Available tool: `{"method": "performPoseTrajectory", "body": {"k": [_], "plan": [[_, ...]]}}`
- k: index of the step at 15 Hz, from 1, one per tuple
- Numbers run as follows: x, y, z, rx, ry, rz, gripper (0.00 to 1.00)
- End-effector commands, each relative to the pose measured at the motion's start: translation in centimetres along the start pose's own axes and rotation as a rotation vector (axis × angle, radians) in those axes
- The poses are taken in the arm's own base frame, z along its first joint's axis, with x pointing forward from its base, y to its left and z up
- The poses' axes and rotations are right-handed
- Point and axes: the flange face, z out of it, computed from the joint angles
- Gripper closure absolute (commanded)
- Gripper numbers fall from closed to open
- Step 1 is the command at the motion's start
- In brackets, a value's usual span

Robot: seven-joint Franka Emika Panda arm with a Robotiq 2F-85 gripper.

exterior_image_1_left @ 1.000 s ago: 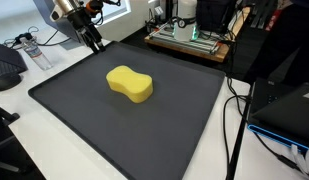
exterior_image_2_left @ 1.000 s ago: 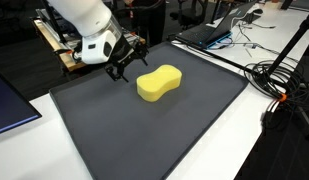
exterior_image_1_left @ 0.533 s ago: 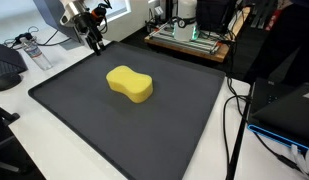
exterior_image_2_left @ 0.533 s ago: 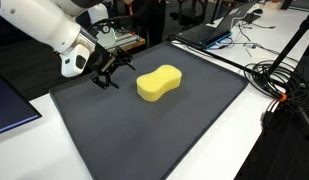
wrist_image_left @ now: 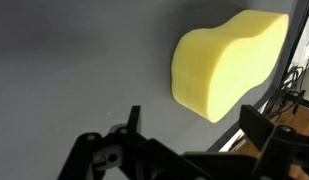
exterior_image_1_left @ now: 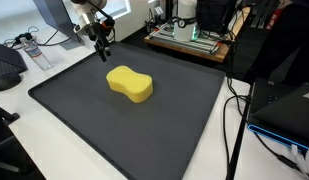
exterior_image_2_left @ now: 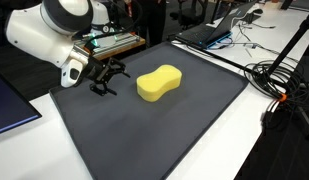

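Observation:
A yellow peanut-shaped sponge (exterior_image_1_left: 130,83) (exterior_image_2_left: 159,81) (wrist_image_left: 226,60) lies on the dark grey mat (exterior_image_1_left: 144,130) (exterior_image_2_left: 164,135). My gripper (exterior_image_1_left: 102,47) (exterior_image_2_left: 106,82) (wrist_image_left: 189,128) hangs just above the mat near its edge, a short way from the sponge and apart from it. Its jaws stand wide open with nothing between them. In the wrist view the sponge lies ahead of the fingers, to the upper right, with one dark fingertip (wrist_image_left: 133,115) at the left and the other at the right.
A plastic bottle (exterior_image_1_left: 32,50) and cables lie on the white table beside the mat. A rack of electronics (exterior_image_1_left: 189,35) (exterior_image_2_left: 114,42) stands behind the mat. Black cables (exterior_image_2_left: 279,80) and a laptop (exterior_image_2_left: 206,32) crowd one side.
The arm has swung, carrying the open gripper along the mat's edge and lower toward the mat. The sponge has not moved.

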Motion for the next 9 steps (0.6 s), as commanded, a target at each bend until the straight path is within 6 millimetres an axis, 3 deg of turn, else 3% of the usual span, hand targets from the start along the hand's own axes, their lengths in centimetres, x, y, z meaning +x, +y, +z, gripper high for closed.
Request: {"method": "performPoseTrajectory", "body": {"k": [1, 5, 9], "plan": [[-3.2, -0.8, 1.0, -0.001, 0.045, 0.013, 0.00], [-6.6, -2.4, 2.0, -0.027, 0.086, 0.054, 0.00], [-10.0, -4.9, 1.3, -0.074, 0.213, 0.115, 0.00]]}}
